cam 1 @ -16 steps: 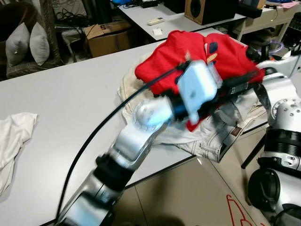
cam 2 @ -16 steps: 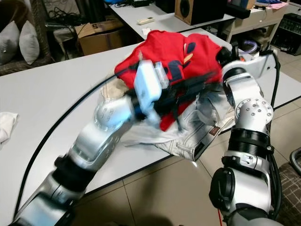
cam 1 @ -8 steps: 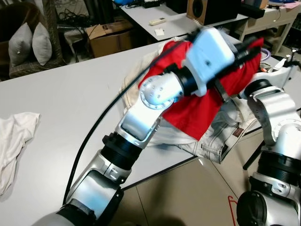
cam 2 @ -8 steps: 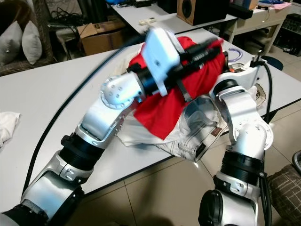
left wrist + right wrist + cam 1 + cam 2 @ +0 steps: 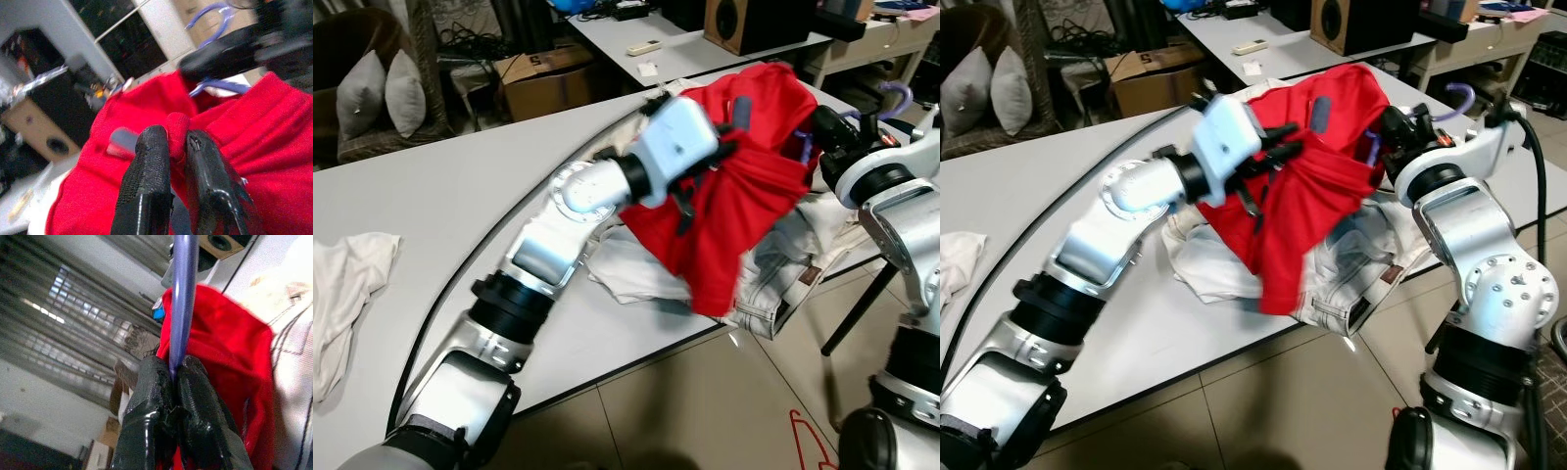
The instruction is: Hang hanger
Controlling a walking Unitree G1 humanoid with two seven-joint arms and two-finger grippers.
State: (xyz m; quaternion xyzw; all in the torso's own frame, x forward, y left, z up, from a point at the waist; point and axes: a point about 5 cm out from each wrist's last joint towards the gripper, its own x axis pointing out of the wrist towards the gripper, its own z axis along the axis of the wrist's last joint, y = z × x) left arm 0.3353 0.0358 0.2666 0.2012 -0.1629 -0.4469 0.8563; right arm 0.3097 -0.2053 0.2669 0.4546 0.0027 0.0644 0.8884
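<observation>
Red garment [image 5: 744, 206] hangs lifted above the white table [image 5: 440, 225], held between both arms, its lower part drooping over the table's near edge. Left gripper [image 5: 177, 139] is clenched on a fold of the red cloth near the top, the fold pinched between its two black fingers [image 5: 149, 196]. Right gripper [image 5: 173, 382] is clamped on the purple hanger [image 5: 183, 298], whose bar runs up from between the fingers; the red cloth lies just beside it. From the head views the hanger's purple hook [image 5: 893, 95] shows past the right gripper, at the garment's right side, and part of the hanger sits against the cloth [image 5: 1374, 147]. Under the garment a pile of pale clothes [image 5: 626, 274] and jeans [image 5: 783, 279] lies on the table, the jeans spilling over the edge. A white cloth [image 5: 347, 284] lies well apart at the table's left end. Behind stand a cardboard box [image 5: 543, 73], a chair with grey cushions [image 5: 377, 93] and a second table with a speaker [image 5: 744, 20]
</observation>
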